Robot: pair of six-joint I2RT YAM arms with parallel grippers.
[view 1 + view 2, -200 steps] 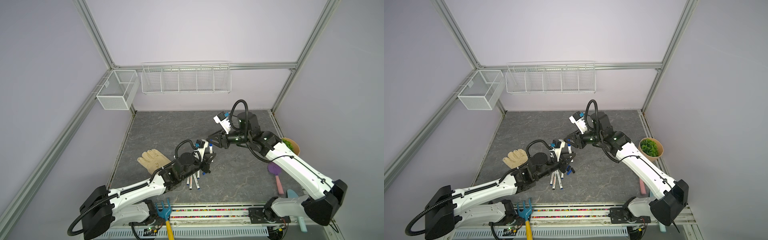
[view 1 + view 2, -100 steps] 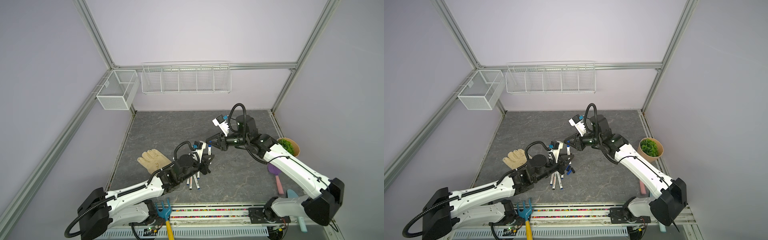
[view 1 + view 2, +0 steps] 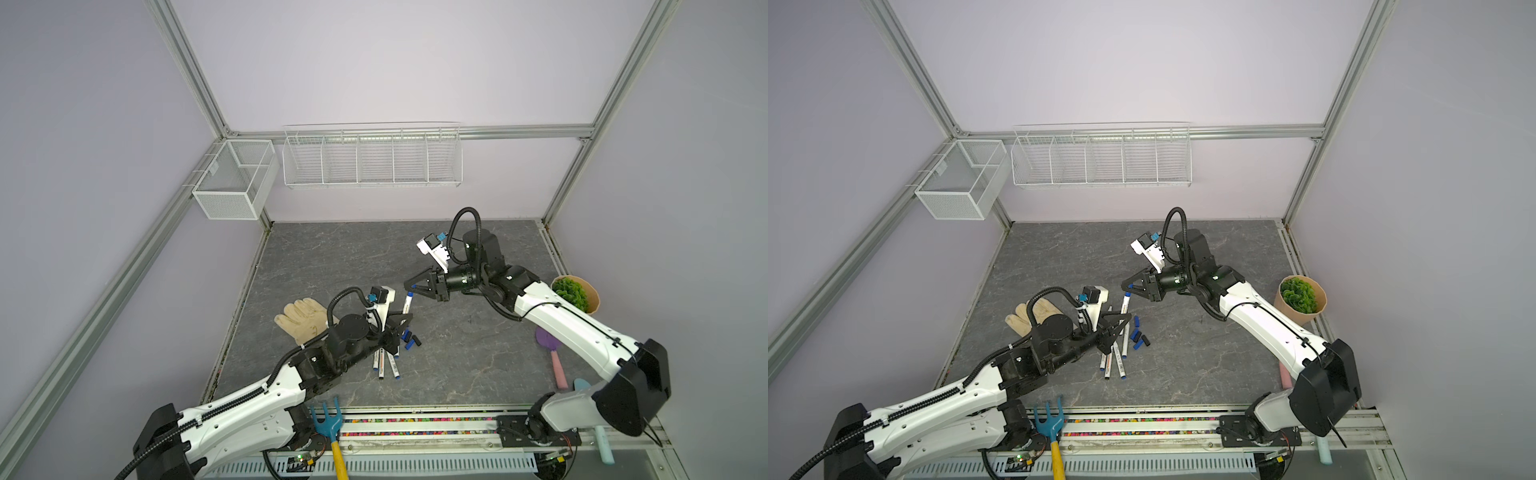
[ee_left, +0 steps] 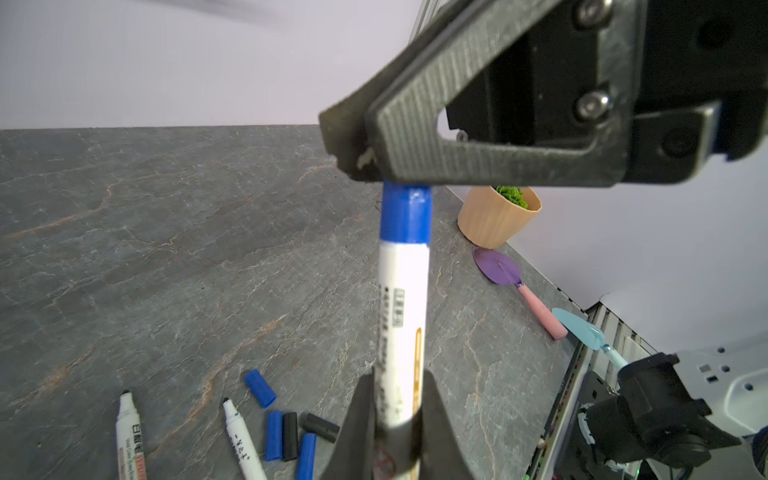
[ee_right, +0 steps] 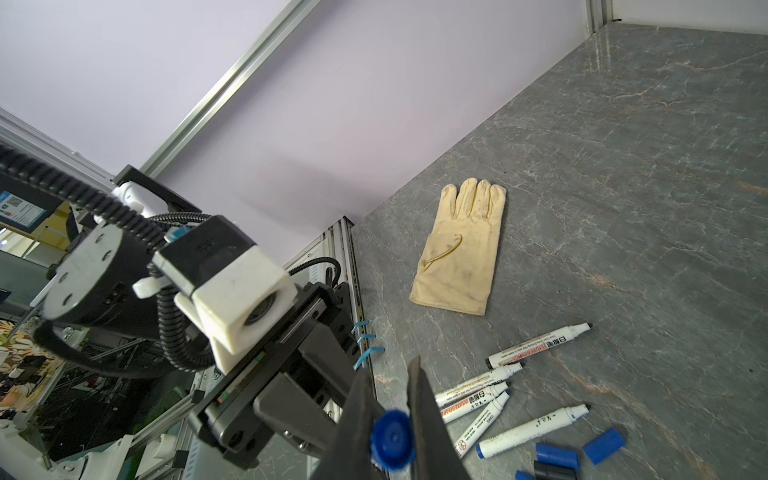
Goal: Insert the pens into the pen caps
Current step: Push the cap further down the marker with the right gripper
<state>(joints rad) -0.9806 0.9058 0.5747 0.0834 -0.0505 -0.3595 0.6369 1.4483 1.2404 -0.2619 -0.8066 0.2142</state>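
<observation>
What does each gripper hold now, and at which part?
Left gripper holds a pen by the lower part of its white barrel. Right gripper pinches the blue cap on that pen's upper end.

Bright, soft, even light; faint shadows. Left wrist view: right gripper (image 4: 351, 160), just beyond the jaws, fairly sharp; table (image 4: 166, 249) sharp.

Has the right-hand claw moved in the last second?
Yes. The right gripper has edged away from the plant pot, with the pen the left gripper holds, still shut on its blue cap.
</observation>
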